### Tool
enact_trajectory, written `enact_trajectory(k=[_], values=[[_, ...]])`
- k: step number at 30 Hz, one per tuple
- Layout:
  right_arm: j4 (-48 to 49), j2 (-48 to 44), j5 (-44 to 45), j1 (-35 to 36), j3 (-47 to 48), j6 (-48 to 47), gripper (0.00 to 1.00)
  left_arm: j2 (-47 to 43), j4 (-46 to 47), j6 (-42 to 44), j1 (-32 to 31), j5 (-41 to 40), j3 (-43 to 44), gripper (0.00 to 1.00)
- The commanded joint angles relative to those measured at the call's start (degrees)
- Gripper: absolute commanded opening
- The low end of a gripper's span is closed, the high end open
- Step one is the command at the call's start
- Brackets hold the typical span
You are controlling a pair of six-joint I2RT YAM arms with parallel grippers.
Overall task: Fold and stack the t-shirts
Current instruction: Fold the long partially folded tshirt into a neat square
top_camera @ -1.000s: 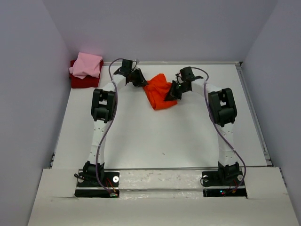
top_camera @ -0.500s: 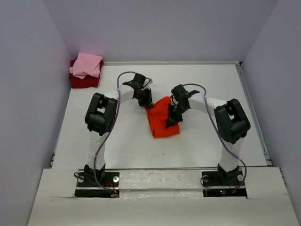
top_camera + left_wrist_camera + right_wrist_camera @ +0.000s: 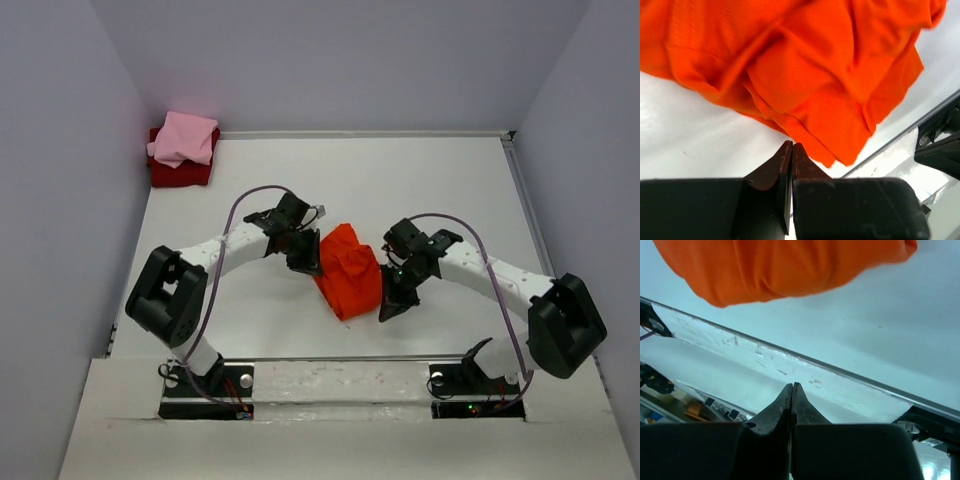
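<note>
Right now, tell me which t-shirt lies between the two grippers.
The bright orange-red t-shirt, bunched mid-table between the left gripper and the right gripper. The pink t-shirt lies on the dark red t-shirt in the far left corner.

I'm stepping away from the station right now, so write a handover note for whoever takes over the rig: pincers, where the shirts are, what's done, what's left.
Left pincer: shut, tips right at the edge of the orange t-shirt; no cloth visible between them.
Right pincer: shut, apart from the cloth in its wrist view.
Orange t-shirt: bunched on the table near its front edge, between the two pincers.
Done: pink t-shirt lies folded on the dark red t-shirt in the far left corner.
Left: fold the orange one and add it to that stack.
</note>
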Motion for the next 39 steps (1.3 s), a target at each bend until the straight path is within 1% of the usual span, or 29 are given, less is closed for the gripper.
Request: enact_trajectory(k=[1,3,4,5,6,7,8,9,10,11,12,13,14,15,16,17,20,24,28,39], values=[[-2.17,-5.5,0.58,1.08,-1.6,4.3,0.0,-4.56,0.43,-2.74,-1.92,-0.67,-3.34,0.13],[-1.81,-7.79,2.07,1.08,-0.19,4.66,0.0,-6.41,0.25,-3.18,-2.01,-1.72,-2.99,0.13],[-1.46,-7.97,3.39,1.08,2.07,4.31,0.0,-7.54,-0.62,-3.27,-2.01,-3.38,-1.33,0.13],[-1.11,-7.54,3.83,1.08,3.49,3.87,0.03,-8.08,-1.32,-3.36,-2.01,-4.18,-0.45,0.13],[-0.5,-6.66,4.01,1.08,6.46,3.35,0.16,-8.43,-2.81,-3.54,-2.01,-4.89,0.69,0.13],[0.11,-5.43,2.62,1.08,7.88,2.3,0.3,-8.87,-3.35,-3.8,-1.92,-6.37,1.75,0.13],[0.9,-2.29,1.83,1.08,9.29,0.11,0.55,-9.57,-3.79,-4.58,-2.01,-6.82,2.98,0.13],[1.7,-0.87,1.47,1.08,10.78,-0.78,0.65,-10.01,-3.88,-5.38,-1.92,-7.26,3.16,0.13],[3.01,0.11,-0.54,1.08,12.71,-1.66,0.71,-10.54,-3.53,-6.17,-1.83,-7.96,2.99,0.13],[5.02,0.72,-0.99,-0.75,13.43,-2.36,0.81,-12.2,-3.01,-7.04,-1.66,-8.06,1.94,0.15],[6.52,1.34,-1.86,-1.9,13.87,-2.55,0.82,-13.43,-2.3,-8.27,-1.57,-8.06,0.89,0.21],[7.49,1.61,-4.05,-4.78,14.31,-3.16,0.82,-16.58,-0.21,-11.15,-1.31,-8.67,-1.56,0.33],[7.94,2.13,-4.42,-4.81,14.75,-3.16,0.82,-18.61,1.03,-12.84,-1.22,-9.37,-2.89,0.46],[8.2,3.7,-5.12,-6.9,15.19,-4.64,0.81,-22.28,4.0,-15.73,-0.96,-10.07,-4.55,0.61],[8.21,4.59,-5.21,-7.61,15.8,-5.7,0.81,-23.71,5.51,-17.23,-0.87,-10.25,-7.79,0.67],[8.12,5.47,-5.21,-8.49,16.94,-7.8,0.79,-24.86,7.26,-18.64,-0.69,-10.34,-9.39,0.71],[8.47,8.27,-4.51,-9.2,18.7,-10.62,0.77,-25.66,12.9,-21.37,-0.6,-7.45,-13.35,0.7],[8.38,11.97,-5.12,-10.34,22.48,-14.5,0.77,-22.06,13.35,-21.12,-0.6,-4.02,-14.24,0.62],[8.91,14.96,-5.56,-10.87,24.07,-15.82,0.74,-21.44,14.66,-21.64,-0.6,-4.45,-15.29,0.61],[9.17,20.33,-7.15,-14.92,26.88,-19.24,0.73,-19.77,17.47,-23.22,-0.6,-7.0,-16.96,0.6]])
